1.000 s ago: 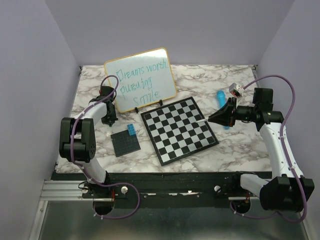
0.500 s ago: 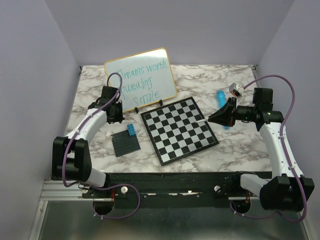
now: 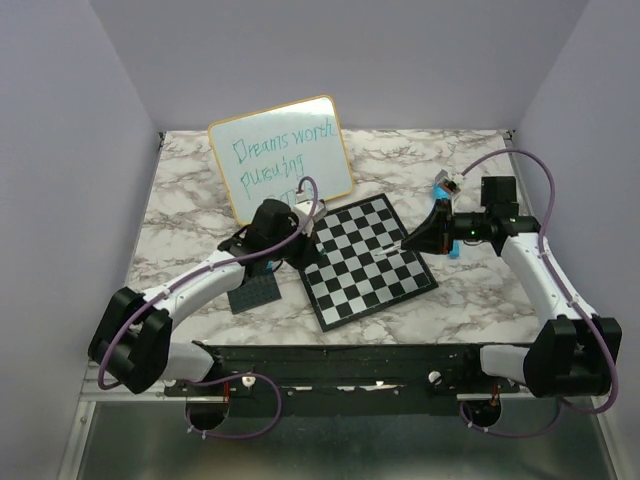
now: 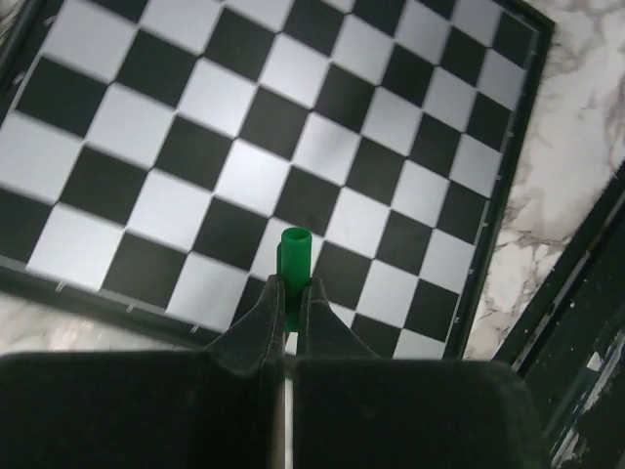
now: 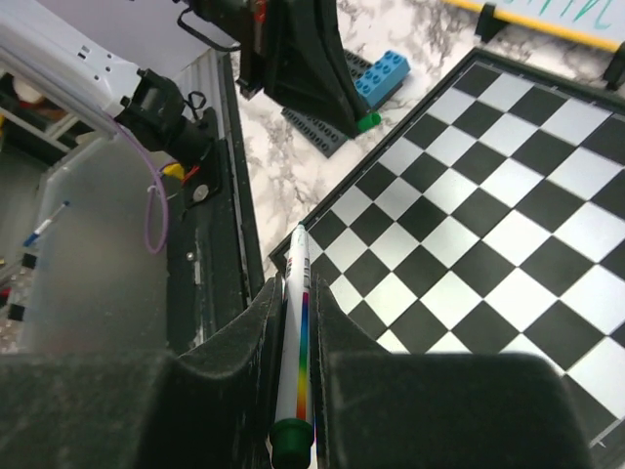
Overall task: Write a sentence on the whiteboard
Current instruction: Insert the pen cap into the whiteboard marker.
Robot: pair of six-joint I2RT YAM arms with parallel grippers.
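At the back left of the marble worktop point(image 3: 180, 180) the whiteboard point(image 3: 325, 168) leans upright. The teal sentence point(image 3: 283, 145) on it reads "Dreams worth pursuing"; its third line is mostly hidden behind the left arm. The left tool point(image 4: 290, 288) pinches a green cap point(image 4: 295, 256) above the chessboard point(image 3: 360, 262), near its edge. Farther right, the right tool point(image 5: 298, 293) is clamped on a white, rainbow-striped pen point(image 5: 298, 332) over the chessboard's right side.

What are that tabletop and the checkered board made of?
Tabletop: looks like marble, grey veins on white, but its flat, even pattern may be printed laminate. Chessboard: thin, smooth, glossy squares catching glare, black rim; probably plastic or coated metal, cannot tell which.
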